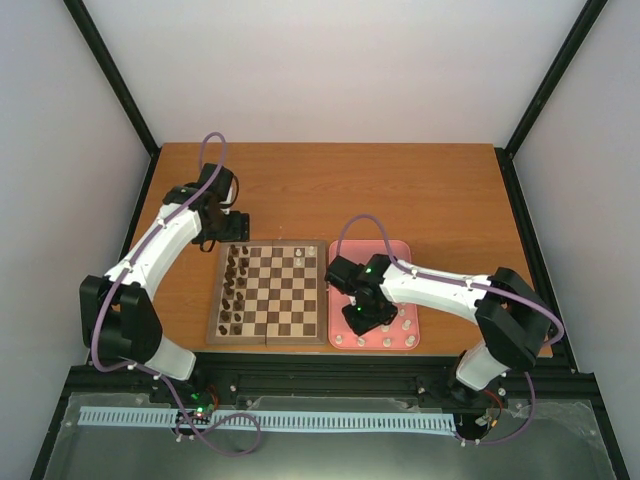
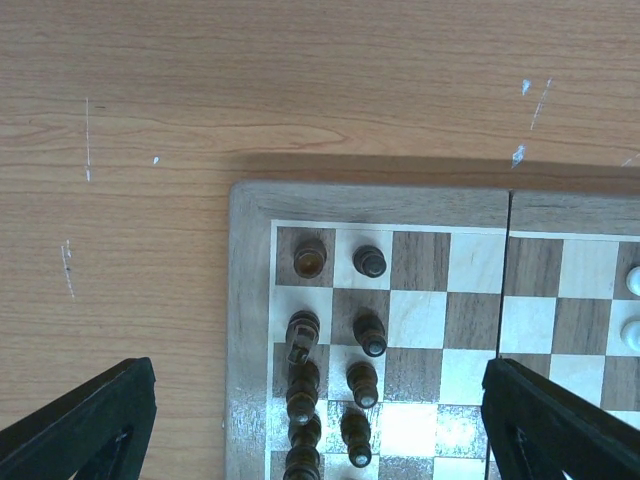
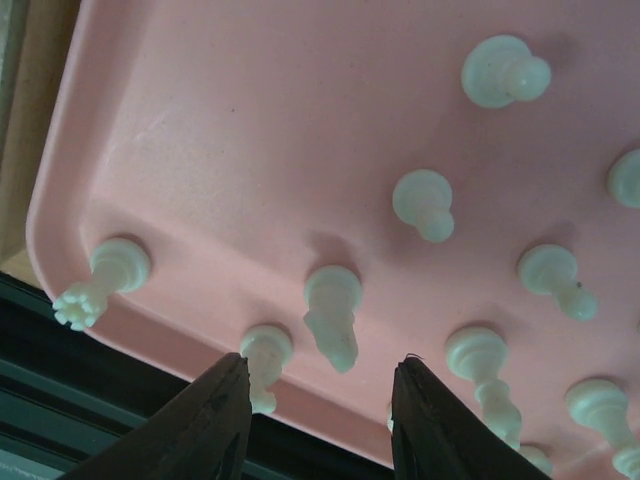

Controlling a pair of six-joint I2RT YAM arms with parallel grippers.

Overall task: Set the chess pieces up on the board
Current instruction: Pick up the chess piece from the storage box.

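Just three tiny cream-white chess pieces (image 2: 633, 281) stand on the square checkered wooden board (image 2: 250, 300), right of the wide-open left gripper (image 2: 315, 372). The others stand on the pink rectangular tray (image 3: 200, 150) beneath the right gripper (image 3: 320, 368), also spread; most placing remains.

A wooden chessboard (image 1: 268, 291) lies on the orange-brown surface (image 1: 420, 190), with a pink tray (image 1: 398, 254) just beside it on the right. Dark brown pieces (image 1: 234, 290) fill the board's two left columns. Three cream-white chess pieces (image 1: 301, 252) stand near its far right corner, and several others sit along the tray's near edge. The left arm's fingers (image 1: 236, 228) hang at the board's far left corner. The right arm's fingers (image 1: 358, 318) hang over the tray; they are partly open.
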